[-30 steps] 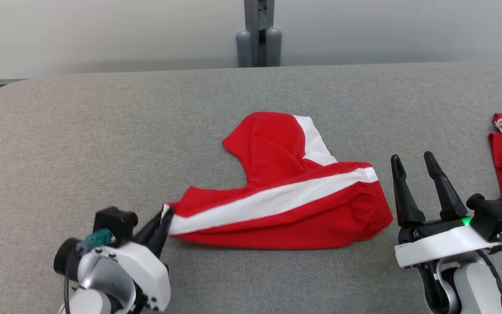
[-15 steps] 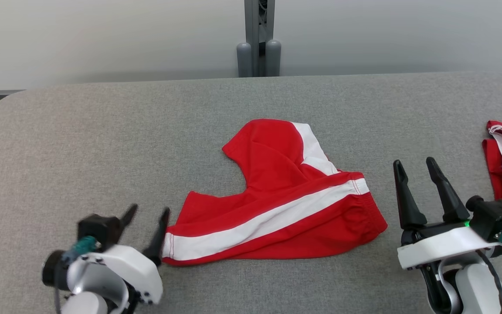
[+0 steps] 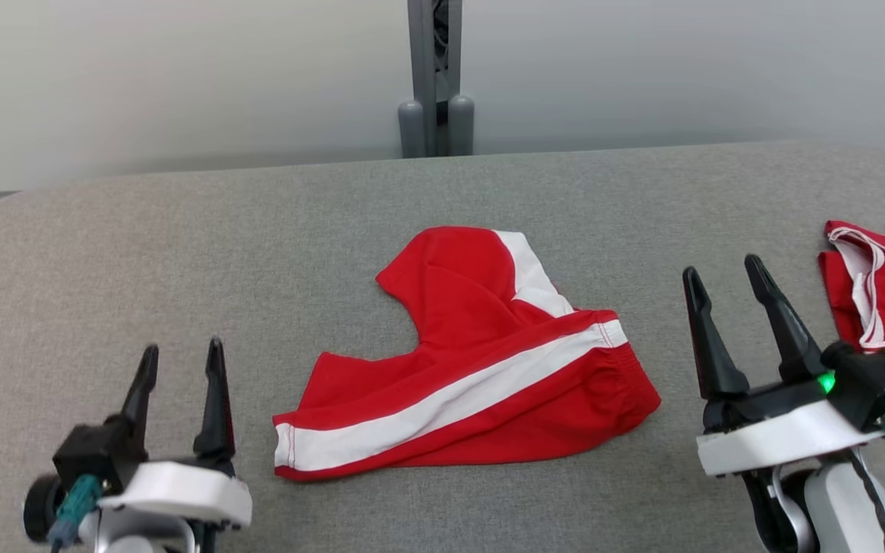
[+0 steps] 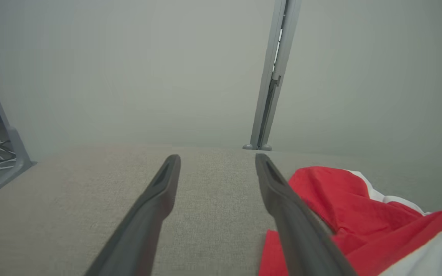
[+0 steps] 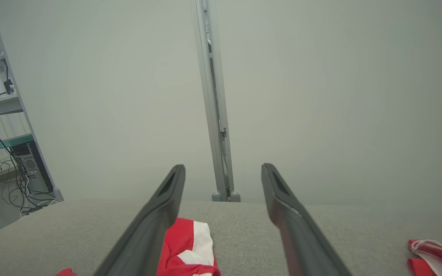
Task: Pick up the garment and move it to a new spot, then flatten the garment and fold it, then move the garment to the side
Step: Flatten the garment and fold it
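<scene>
Grey fabric covers the table (image 3: 143,253), and the red garment (image 3: 481,369) with a white stripe is spread at its middle, not yet flattened. One leg is turned up and away from the robot, while the other is stretched out. The long axis is laid across the table, from the hem at the robot's left to the waistband at the right, a little further off. A second red cloth (image 3: 873,284) is seen at the table's right edge, well apart from the garment.

The garment is flanked by both hands. The left hand (image 3: 183,347) is held just left of the hem end, apart from it, with fingers pointed forward and spread and nothing grasped. The right hand (image 3: 721,269) is held just right of the waistband end, likewise released and empty, its fingers tilted slightly left. Each end is judged to be nearest its own hand, so a turn inward toward the cloth is called for before any grasp.
</scene>
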Tool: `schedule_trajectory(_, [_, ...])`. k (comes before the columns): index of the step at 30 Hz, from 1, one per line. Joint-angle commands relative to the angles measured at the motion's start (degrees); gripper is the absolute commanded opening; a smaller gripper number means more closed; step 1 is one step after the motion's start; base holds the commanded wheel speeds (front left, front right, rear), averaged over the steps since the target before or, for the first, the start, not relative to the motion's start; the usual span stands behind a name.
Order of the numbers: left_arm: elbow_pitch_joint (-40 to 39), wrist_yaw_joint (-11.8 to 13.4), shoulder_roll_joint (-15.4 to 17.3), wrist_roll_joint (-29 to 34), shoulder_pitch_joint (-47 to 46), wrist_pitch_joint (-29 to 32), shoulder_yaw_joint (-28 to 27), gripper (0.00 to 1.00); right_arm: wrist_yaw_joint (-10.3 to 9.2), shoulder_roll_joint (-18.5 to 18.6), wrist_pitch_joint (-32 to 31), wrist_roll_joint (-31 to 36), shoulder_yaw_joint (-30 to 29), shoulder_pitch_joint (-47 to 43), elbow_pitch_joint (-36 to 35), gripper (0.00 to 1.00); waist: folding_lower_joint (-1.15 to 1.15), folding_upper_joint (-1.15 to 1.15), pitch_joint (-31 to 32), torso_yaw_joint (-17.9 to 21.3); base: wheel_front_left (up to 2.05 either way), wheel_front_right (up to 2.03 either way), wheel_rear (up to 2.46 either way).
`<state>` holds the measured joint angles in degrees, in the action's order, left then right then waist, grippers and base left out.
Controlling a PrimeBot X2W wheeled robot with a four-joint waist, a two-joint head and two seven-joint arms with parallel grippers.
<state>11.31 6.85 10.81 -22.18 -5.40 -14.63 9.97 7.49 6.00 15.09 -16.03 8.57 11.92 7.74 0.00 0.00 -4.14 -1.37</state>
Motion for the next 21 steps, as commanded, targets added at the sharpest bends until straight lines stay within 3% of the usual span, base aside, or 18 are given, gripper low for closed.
schedule_trajectory(1, [0.0, -0.2, -1.2, -0.1, 1.7, -0.4, -1.1, 1.0, 0.02, 0.5, 0.1, 0.2, 0.0, -1.1, -0.5, 1.0, 0.0, 0.0, 0.9, 0.7, 0.0, 0.0, 0.0])
schedule_trajectory(7, [-4.4, -2.5, -5.6, 2.9, 7.1, -0.5, -7.4, 1.0, 0.02, 0.0, 0.1, 0.3, -1.1, -3.2, -0.4, 1.0, 0.0, 0.0, 1.4, 0.9, 0.0, 0.0, 0.0])
schedule_trajectory(15, [-4.1, -5.6, -7.3, 5.8, 7.7, -0.5, -9.7, 1.0, 0.02, 0.4, -0.2, -0.2, -0.2, -3.4, 2.3, 1.0, 0.0, 0.0, 1.2, -0.3, 0.0, 0.0, 0.0])
schedule_trajectory(21, [-2.6, -6.7, -7.7, 7.6, 6.4, -0.5, -9.2, 1.0, 0.02, 2.8, -7.7, -5.1, 4.1, -0.1, 6.7, 1.0, 0.0, 0.0, -0.2, -1.7, 0.0, 0.0, 0.0])
